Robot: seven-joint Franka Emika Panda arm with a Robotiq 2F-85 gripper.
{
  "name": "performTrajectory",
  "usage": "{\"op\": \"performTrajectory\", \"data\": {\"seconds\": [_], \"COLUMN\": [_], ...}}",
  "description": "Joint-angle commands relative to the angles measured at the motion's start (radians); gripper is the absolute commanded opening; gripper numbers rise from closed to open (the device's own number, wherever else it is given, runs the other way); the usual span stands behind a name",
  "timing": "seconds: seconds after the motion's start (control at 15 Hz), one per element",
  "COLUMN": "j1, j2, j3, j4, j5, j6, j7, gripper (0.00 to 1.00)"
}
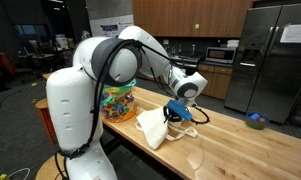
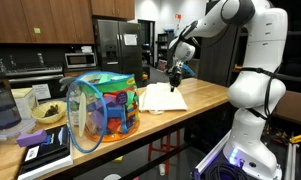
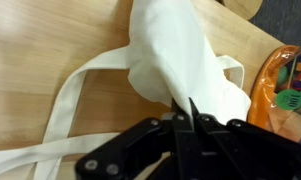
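Counter [image 1: 230,135] of pale wood carried everything, and the toy-filled mesh hamper [image 1: 118,102] served as my fixed mark. The hamper was upright, bright with coloured pieces, and by far the bulkiest item on the wood.

White cloth bag [image 1: 150,128] lay just beside the hamper, on the side toward the arm's wrist. It was held up at the gripper's end and sloped down from there. From the wrist camera the bag [image 3: 180,55] ran as a long fold straight out from the claw, with the hamper [image 3: 285,85] close along one flank. On the flank away from the hamper, the bag's straps [image 3: 65,95] looped out loose across the wood.

Gripper [image 1: 180,113] hung over the end of the bag farther from the hamper, pointing down. In the wrist view its fingers [image 3: 193,112] were drawn together on a pinch of the cloth. The fold's long axis lay in line with them rather than across. My judgement: any further lift would pull along that fold, away from the hamper.
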Motion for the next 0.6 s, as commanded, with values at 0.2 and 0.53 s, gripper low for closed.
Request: {"op": "performTrajectory", "data": {"seconds": [0.2, 0.53], "j1": [0.068, 0.060], "j2": [-0.099, -0.148], "j3": [-0.185, -0.252], "j4": [-0.142, -0.208], "j5": [-0.199, -0.431], "j6": [0.152, 0.327], "j7": [0.208, 0.384], "gripper": [0.01, 0.01]}}
